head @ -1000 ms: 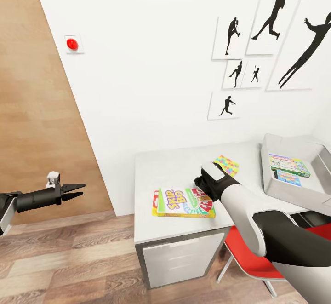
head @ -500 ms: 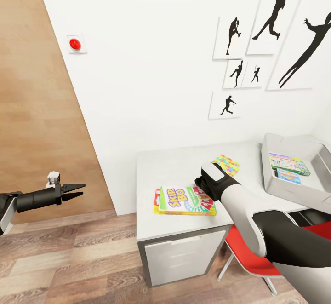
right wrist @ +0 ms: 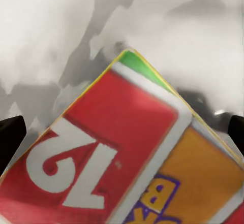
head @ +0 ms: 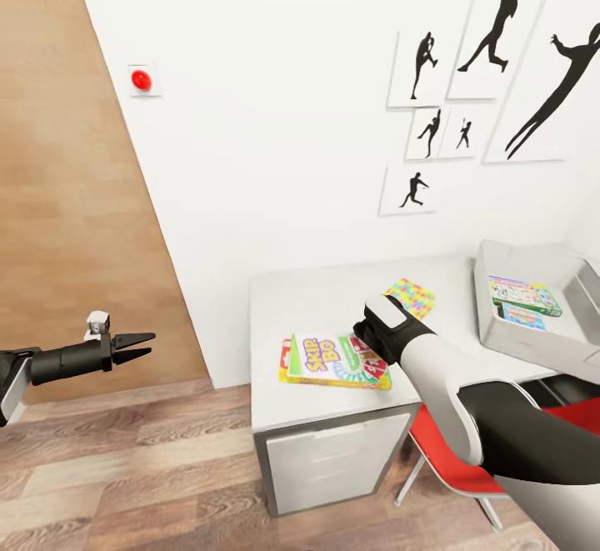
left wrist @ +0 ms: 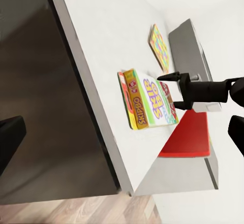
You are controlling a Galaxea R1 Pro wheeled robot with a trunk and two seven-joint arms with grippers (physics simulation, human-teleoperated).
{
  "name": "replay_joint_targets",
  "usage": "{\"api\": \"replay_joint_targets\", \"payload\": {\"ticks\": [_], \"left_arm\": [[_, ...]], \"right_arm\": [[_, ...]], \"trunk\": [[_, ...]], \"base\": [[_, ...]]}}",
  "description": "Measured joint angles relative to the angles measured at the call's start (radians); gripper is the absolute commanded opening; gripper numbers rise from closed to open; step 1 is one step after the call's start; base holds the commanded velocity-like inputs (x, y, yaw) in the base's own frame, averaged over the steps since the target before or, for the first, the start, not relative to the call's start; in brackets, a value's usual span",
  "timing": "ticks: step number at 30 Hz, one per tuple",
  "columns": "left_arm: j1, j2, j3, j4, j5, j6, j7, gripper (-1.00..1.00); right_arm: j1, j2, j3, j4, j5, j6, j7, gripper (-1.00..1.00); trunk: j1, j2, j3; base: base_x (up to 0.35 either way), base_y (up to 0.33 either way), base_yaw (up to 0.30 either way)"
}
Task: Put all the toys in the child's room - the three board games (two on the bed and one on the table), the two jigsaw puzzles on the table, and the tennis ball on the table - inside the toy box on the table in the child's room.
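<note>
Right gripper (left wrist: 175,87), fingers spread above the Skip-Bo board game (head: 335,362), should straddle its right edge squarely before pinching.

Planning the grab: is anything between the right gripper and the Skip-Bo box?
Nothing visible. The right gripper hangs open directly over the Skip-Bo box, its fingers straddling the box's corner in the right wrist view, with only bare table around.

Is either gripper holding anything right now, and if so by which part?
Nothing is held. The right gripper is open just above one end of the Skip-Bo box, not gripping it. The left gripper hangs open in free air beside the table.
</note>
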Motion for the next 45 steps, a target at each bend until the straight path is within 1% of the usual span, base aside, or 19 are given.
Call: {"api": "replay_joint_targets", "payload": {"ticks": [19, 23, 27, 35, 45], "left_arm": [[0.0, -0.003, -0.002, 0.0, -0.001, 0.0, 0.0, 1.0], [0.0, -0.003, -0.001, 0.0, -0.001, -0.001, 0.0, 1.0], [0.0, -0.003, -0.001, 0.0, -0.001, -0.001, 0.0, 1.0], [0.0, -0.003, -0.002, 0.0, 0.0, -0.001, 0.0, 1.0], [0.0, -0.003, -0.002, 0.0, -0.002, 0.0, 0.0, 1.0]], "right_arm": [[0.0, 0.0, 0.009, 0.005, 0.012, 0.006, -0.002, 1.0], [0.0, 0.0, 0.007, 0.004, 0.01, 0.006, -0.002, 1.0], [0.0, 0.0, -0.002, -0.001, -0.001, 0.001, 0.001, 1.0], [0.0, 0.0, -0.003, -0.002, -0.003, 0.001, 0.001, 1.0], [0.0, 0.0, 0.008, 0.003, 0.008, 0.006, -0.001, 1.0]], "trunk": [[0.0, 0.0, 0.0], [0.0, 0.0, 0.0], [0.0, 0.0, 0.0], [0.0, 0.0, 0.0], [0.0, 0.0, 0.0]], "base": [[-0.013, 0.076, 0.0], [-0.018, 0.02, 0.0], [-0.129, 0.027, 0.0], [-0.03, 0.012, 0.0], [-0.005, 0.062, 0.0]]}}
